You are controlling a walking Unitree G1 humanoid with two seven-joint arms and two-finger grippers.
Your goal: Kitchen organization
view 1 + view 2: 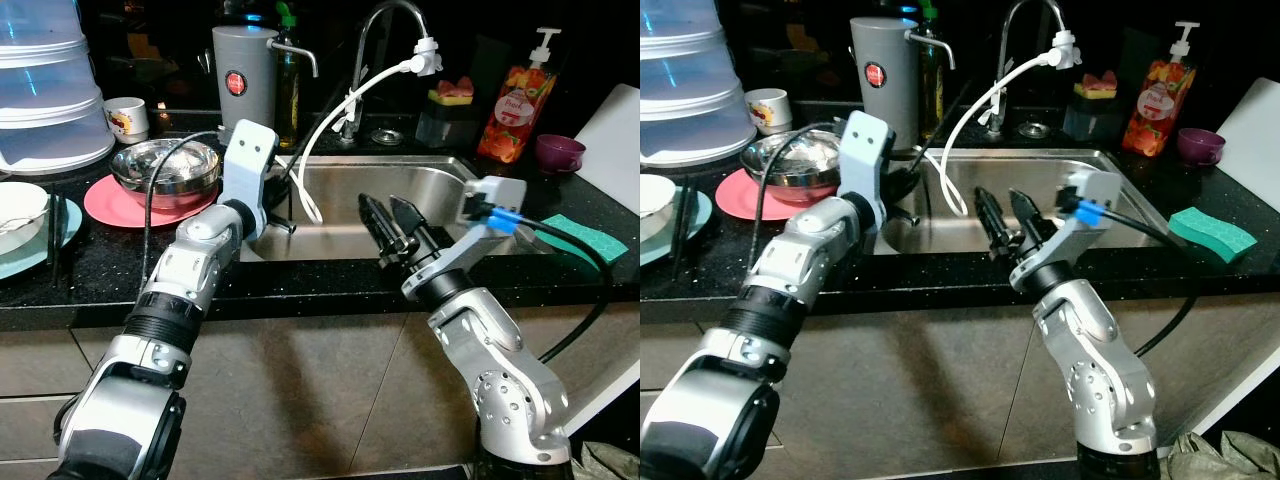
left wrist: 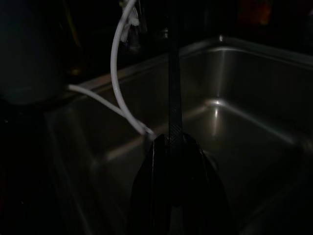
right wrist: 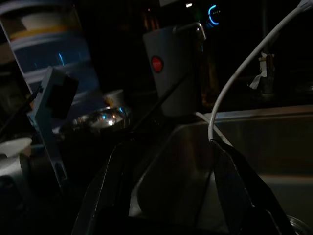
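Left hand point(image 2: 171, 161) at sink's point(image 1: 440, 175) left rim, closed on a thin dark rod point(image 2: 174, 98); rod's long axis runs up and away toward the tap; right hand point(image 1: 392, 228) over basin centre, fingers spread, empty; right hand nearer; bowl point(image 1: 165, 165) on pink plate; kitchen dim.
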